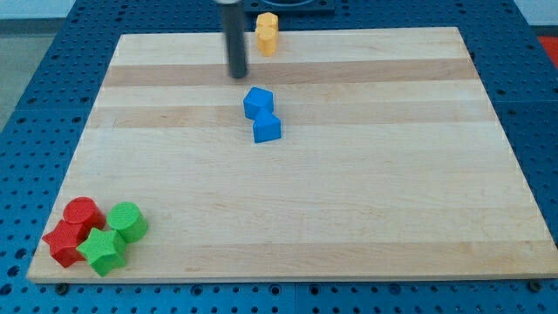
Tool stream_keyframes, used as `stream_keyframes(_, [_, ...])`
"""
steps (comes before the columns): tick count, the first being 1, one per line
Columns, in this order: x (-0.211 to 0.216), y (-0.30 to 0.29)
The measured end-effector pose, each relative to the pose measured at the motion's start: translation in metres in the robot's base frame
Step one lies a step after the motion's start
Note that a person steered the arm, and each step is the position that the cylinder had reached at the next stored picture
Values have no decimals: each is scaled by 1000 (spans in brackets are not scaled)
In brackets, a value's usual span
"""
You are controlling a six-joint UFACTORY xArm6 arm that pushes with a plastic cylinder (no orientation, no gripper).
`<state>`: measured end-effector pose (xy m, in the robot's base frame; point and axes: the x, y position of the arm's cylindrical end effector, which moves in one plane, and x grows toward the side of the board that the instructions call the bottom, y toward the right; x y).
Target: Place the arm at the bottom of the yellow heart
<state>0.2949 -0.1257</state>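
Note:
Two yellow blocks stand stacked close together at the view's top edge of the wooden board; their shapes are hard to make out, so I cannot tell which is the heart. My tip is moving just over the board just left of and below the yellow blocks, a short gap apart from them. It is above and slightly left of two blue blocks near the board's upper middle.
A cluster sits at the view's bottom left corner: a red cylinder, a red star-like block, a green cylinder and a green star-like block. The wooden board lies on a blue pegboard table.

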Motion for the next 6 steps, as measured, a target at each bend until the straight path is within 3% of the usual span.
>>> stream_keyframes(1, [-54,-47])
stream_keyframes(2, [-104,-37])
stream_keyframes(4, [-103,24])
stream_keyframes(6, [-93,24])
